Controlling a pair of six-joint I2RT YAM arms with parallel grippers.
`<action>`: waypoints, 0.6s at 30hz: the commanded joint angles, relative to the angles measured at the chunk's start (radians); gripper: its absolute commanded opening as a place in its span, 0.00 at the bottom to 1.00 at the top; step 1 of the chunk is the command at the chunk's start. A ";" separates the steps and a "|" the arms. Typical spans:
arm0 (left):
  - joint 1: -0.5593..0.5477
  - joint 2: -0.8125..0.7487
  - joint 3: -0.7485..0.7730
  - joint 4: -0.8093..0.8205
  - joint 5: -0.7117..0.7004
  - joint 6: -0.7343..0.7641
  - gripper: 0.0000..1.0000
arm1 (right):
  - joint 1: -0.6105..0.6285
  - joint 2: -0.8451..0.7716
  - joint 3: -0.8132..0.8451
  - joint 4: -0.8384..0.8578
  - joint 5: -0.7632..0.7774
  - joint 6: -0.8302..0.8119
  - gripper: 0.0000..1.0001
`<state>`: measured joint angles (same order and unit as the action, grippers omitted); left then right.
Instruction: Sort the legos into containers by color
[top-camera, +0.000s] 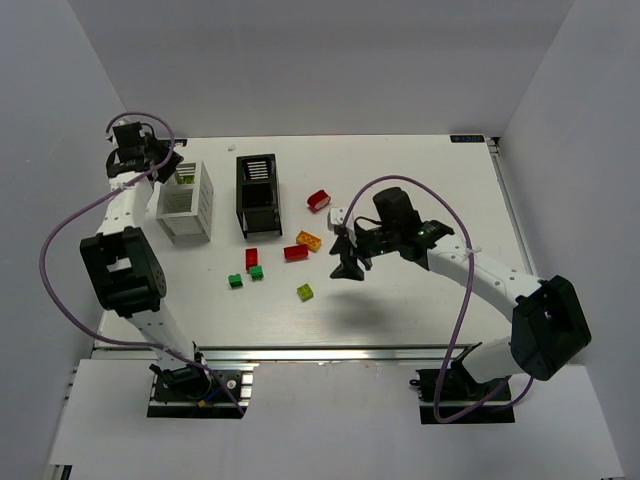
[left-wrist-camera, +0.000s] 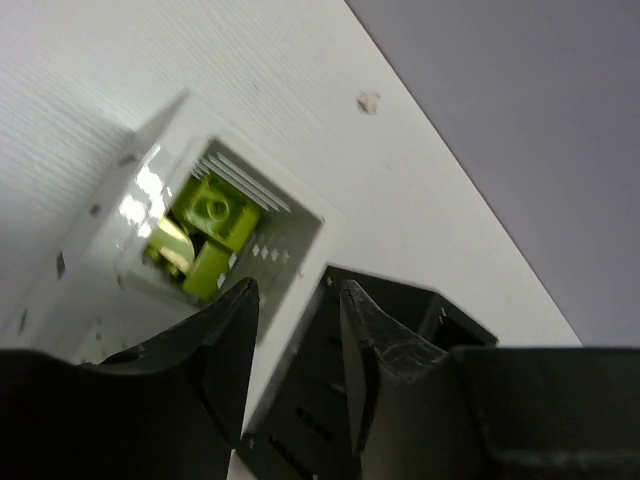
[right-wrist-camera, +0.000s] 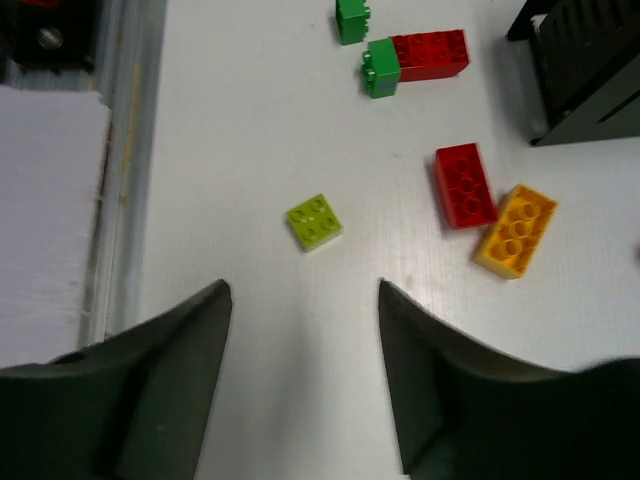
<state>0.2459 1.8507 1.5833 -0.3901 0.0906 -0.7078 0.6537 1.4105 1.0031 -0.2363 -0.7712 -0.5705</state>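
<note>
The white container (top-camera: 186, 203) and the black container (top-camera: 258, 193) stand at the back left. My left gripper (top-camera: 168, 165) hangs over the white container's far compartment, open and empty (left-wrist-camera: 295, 290). Yellow-green legos (left-wrist-camera: 210, 228) lie inside that compartment. Loose legos sit in front of the containers: red (top-camera: 319, 200), orange-yellow (top-camera: 308, 240), red (top-camera: 295, 253), red (top-camera: 251, 258), two green (top-camera: 257, 272) and a yellow-green one (top-camera: 304, 292). My right gripper (top-camera: 343, 255) hovers open and empty (right-wrist-camera: 305, 290), just short of the yellow-green brick (right-wrist-camera: 314, 221).
In the right wrist view, a red brick (right-wrist-camera: 465, 185) touches the orange-yellow one (right-wrist-camera: 515, 230), and a green brick (right-wrist-camera: 381, 67) abuts another red (right-wrist-camera: 430, 54). The black container's corner (right-wrist-camera: 590, 60) is at the top right. A metal rail (right-wrist-camera: 120, 150) marks the table's near edge.
</note>
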 joint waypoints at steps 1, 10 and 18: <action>0.001 -0.183 -0.069 0.033 0.096 0.021 0.48 | -0.014 -0.031 0.005 0.032 0.047 0.027 0.71; -0.143 -0.600 -0.433 0.023 0.181 0.034 0.68 | -0.256 0.025 0.040 0.079 0.001 0.222 0.89; -0.424 -0.876 -0.705 -0.044 0.117 -0.033 0.76 | -0.379 0.062 0.097 -0.089 0.023 0.207 0.80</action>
<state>-0.1223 1.0466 0.9520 -0.3782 0.2321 -0.7071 0.2905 1.4895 1.0649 -0.2646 -0.7410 -0.3805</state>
